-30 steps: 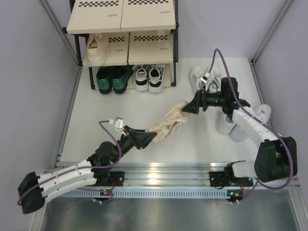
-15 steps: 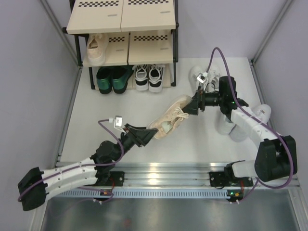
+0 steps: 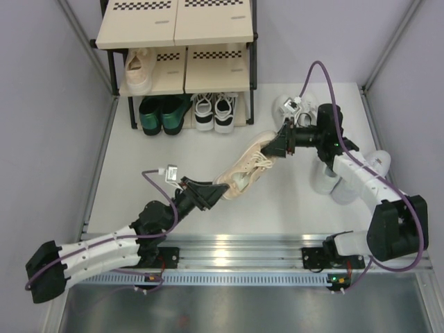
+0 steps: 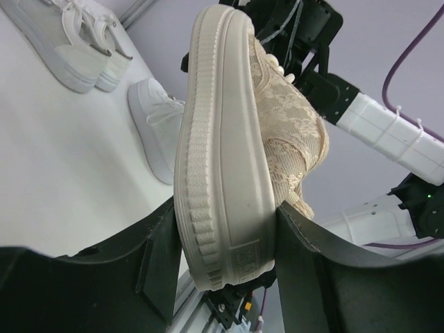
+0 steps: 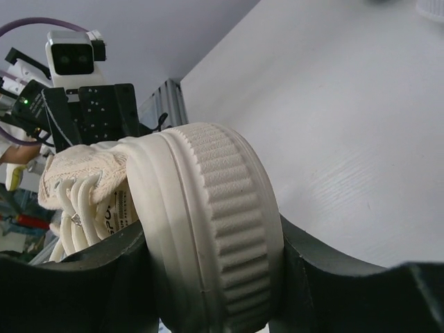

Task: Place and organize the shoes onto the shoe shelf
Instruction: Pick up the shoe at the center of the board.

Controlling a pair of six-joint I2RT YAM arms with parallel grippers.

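Beige sneaker (image 3: 248, 168), heel clenched in left fingers (image 4: 156, 267), toe gripped by right fingers (image 5: 104, 281), white sneakers (image 3: 283, 106) nearby

shoe shelf (image 3: 173, 28) cropped at top, pale sneakers (image 3: 320, 183) — partly hidden

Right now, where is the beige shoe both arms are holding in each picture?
Top external: beige shoe mid-picture, between left tool and right tool.
Left wrist: beige shoe fills the centre, sole showing.
Right wrist: beige shoe low centre, ribbed sole showing.
Shared landmark: the white table.
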